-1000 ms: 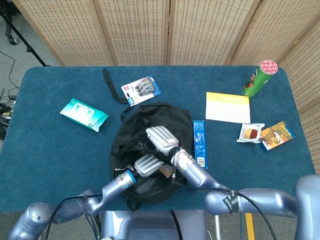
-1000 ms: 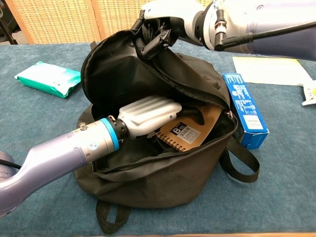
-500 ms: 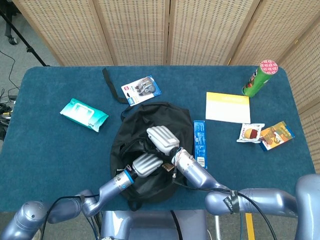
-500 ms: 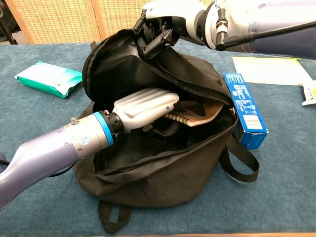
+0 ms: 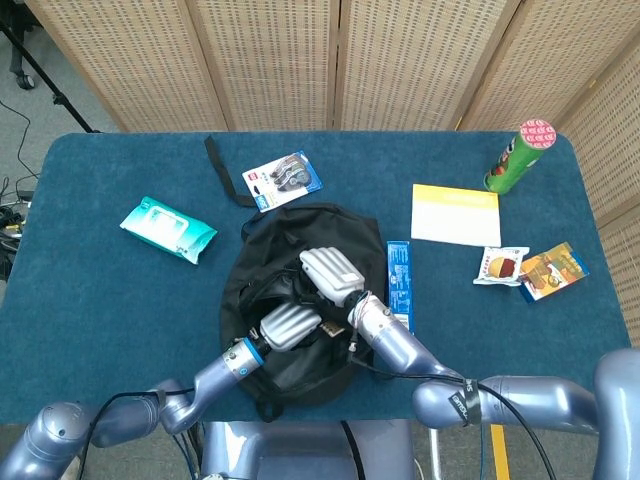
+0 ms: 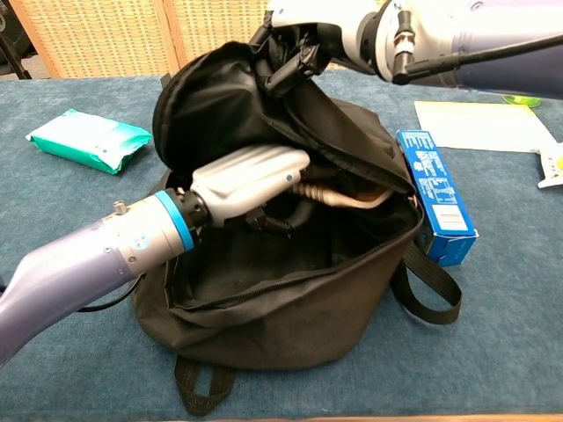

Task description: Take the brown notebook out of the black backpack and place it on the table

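Brown notebook (image 6: 347,195) lies edge-on across black backpack (image 6: 290,299) mouth, long axis left-right. Left hand (image 6: 246,180) grips it; right hand (image 6: 299,40) pinches the flap (held up).

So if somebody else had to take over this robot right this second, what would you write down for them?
Left hand: inside the black backpack, holding the brown notebook by its spiral edge, lifted near the opening.
Right hand: grips the backpack's top flap, holding the bag open.
Done: bag opened, notebook grasped and partly raised.
Left: pull the notebook clear of the opening and set it on a bare patch of the table. The blue box lies right beside the bag.
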### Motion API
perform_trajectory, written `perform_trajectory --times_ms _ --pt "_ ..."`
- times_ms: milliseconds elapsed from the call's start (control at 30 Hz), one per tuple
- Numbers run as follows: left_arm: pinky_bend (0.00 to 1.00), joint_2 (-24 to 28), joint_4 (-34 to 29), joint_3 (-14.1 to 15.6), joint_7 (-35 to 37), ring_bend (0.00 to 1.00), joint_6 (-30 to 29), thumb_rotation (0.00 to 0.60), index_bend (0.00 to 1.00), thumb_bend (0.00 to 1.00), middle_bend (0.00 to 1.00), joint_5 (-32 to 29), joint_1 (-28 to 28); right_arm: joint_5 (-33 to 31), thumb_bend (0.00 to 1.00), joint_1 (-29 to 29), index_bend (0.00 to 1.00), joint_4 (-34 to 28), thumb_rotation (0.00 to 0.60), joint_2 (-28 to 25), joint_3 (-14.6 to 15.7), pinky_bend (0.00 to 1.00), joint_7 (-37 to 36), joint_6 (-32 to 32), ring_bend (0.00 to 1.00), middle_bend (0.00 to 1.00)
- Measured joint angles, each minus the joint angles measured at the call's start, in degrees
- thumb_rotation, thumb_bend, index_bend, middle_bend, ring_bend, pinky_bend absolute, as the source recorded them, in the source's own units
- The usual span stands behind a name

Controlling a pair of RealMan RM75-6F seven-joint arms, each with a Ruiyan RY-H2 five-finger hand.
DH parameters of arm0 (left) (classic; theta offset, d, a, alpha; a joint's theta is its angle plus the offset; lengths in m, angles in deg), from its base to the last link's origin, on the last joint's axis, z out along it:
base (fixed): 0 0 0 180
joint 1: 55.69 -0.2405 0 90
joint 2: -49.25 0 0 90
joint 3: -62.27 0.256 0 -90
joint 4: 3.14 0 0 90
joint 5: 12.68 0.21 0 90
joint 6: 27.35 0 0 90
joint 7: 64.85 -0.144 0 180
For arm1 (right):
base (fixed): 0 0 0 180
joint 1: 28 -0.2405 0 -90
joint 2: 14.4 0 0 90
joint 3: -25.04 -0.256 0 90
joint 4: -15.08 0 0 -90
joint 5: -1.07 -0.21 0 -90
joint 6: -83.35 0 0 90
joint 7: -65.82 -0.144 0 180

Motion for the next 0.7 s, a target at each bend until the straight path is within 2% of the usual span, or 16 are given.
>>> perform_trajectory --times_ms 133,267,433,700 --pt "0.39 -0.44 1.79 0.76 3.59 0.34 -4.39 0.600 0.75 1.00 0.53 1.04 -1.37 -0.20 0.72 0.37 0.70 0.19 0.600 -0.48 0.33 0.59 -0.09 -0.27 0.55 0.67" --pt "0.39 -0.75 4.24 1.91 8.05 0.35 -8.67 0.600 0.75 1.00 0.54 2.10 -3.14 -0.48 0.72 0.86 0.70 0.84 0.600 -0.52 0.71 0.60 -0.52 -0.51 0.55 0.67" --pt "0.39 -0.27 5.57 2.94 11.93 0.35 -10.88 0.600 0.76 1.00 0.54 2.57 -4.71 -0.53 0.72 1.32 0.70 2.03 0.600 -0.37 0.83 0.59 -0.97 -1.05 0.55 0.67" --pt "0.39 1.69 4.29 5.28 17.19 0.35 -14.76 0.600 0.76 1.00 0.54 3.61 -7.48 -2.44 0.72 1.83 0.70 5.91 0.600 1.75 0.43 0.59 -0.74 -4.33 0.55 0.67"
